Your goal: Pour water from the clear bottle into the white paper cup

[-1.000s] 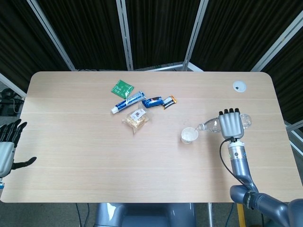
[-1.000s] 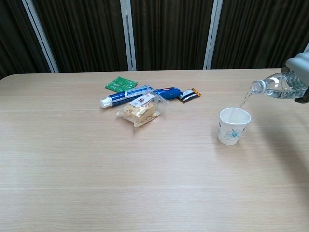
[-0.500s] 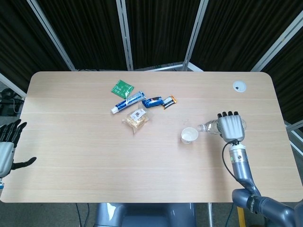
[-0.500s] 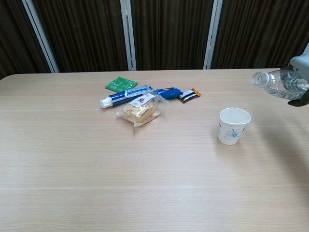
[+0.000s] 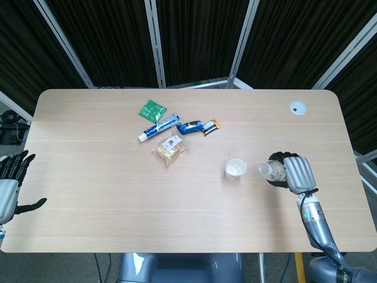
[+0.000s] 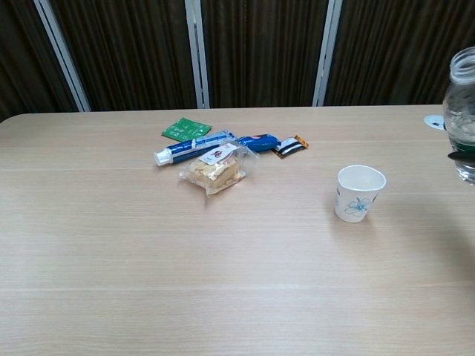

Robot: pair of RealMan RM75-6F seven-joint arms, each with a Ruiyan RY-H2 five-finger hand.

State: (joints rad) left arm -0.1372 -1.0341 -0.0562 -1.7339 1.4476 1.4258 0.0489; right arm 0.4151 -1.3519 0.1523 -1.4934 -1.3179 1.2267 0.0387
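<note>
Head view: the right hand [image 5: 296, 173] grips the clear bottle [image 5: 270, 171], fingers wrapped around its body. One second ago the bottle lay nearly horizontal with its neck over the white paper cup [image 5: 235, 168] and water running into it. Half a second ago the stream had stopped and the neck had lifted clear of the cup. Now the bottle stands upright, open mouth upward, just to the right of the cup and apart from it. The hand and forearm have shifted toward the near table edge.

Chest view: the bottle [image 6: 462, 111] appears at the right frame edge, vertical and uncapped; earlier it entered the frame tilted toward the cup. The cup [image 6: 360, 193] has not moved. It stands upright on the table [image 6: 185, 267] and carries a blue floral print on its side; no text is legible on it.

The left hand [image 5: 10, 183] hangs off the left table edge, fingers spread, holding nothing, unchanged from the earlier frames.

Remaining items are unchanged in position. A green packet [image 5: 152, 110], a blue-and-white tube [image 5: 159, 127], a blue wrapper [image 5: 190, 126], a dark snack bar [image 5: 211, 126] and a clear snack bag [image 5: 169, 147] form a cluster left of the cup. All bear printing, too small to read. A white cable grommet is set into the table top near the far right corner.
</note>
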